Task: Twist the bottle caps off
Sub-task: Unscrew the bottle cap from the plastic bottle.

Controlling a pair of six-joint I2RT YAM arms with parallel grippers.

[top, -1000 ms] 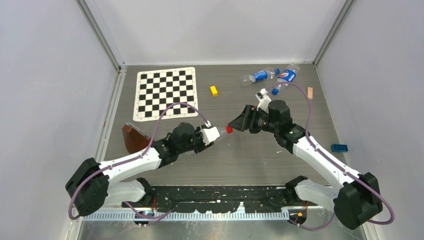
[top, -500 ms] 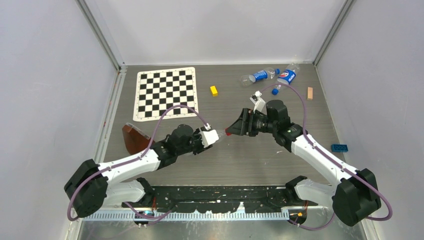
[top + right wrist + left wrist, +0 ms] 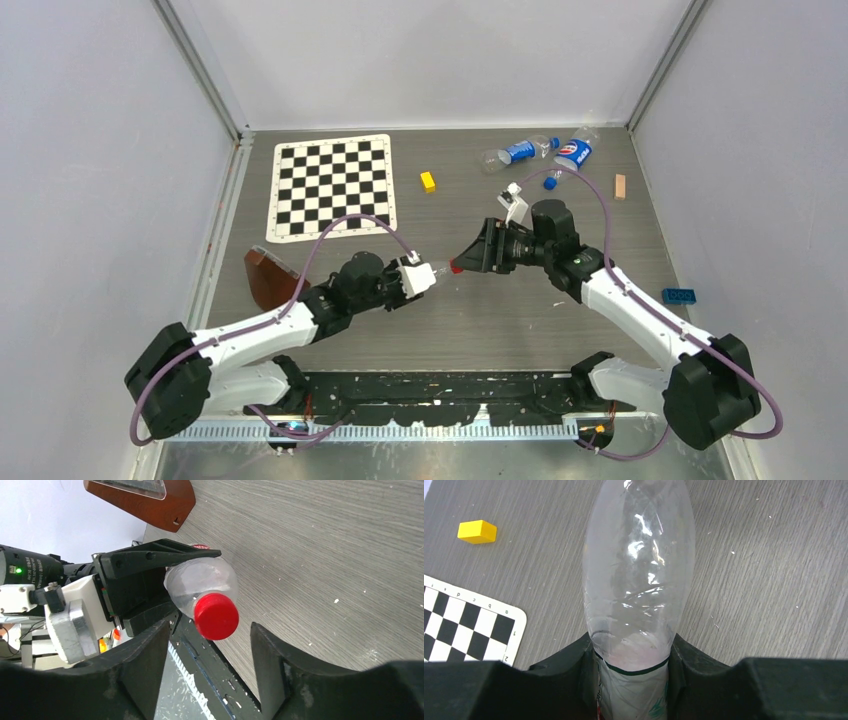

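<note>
We are holding the bottle (image 3: 639, 570) in the left jaws, which are clamped on its labelled body just below the clear shoulder. That grip is leaving the neck free and pointing the red cap (image 3: 216, 616) straight at the right arm (image 3: 600, 285). The bottle is lying roughly level, and as far as we can judge it is hanging clear of the bench (image 3: 480, 330). We are gripping the body rather than the neck so that it resists the twist and the cap stays open to reach.

The right jaws are standing open, one finger on each side of the cap. In the right wrist view a gap is showing on both sides, so they are not touching it and are holding nothing. We are facing the cap end-on because a roll of that wrist should then turn it along the thread.

The cap is sitting on the neck, so we are judging this bottle as not yet unscrewed. The two blue-labelled bottles (image 3: 545, 152) are lying at the far side of the bench, well apart from both arms.
</note>
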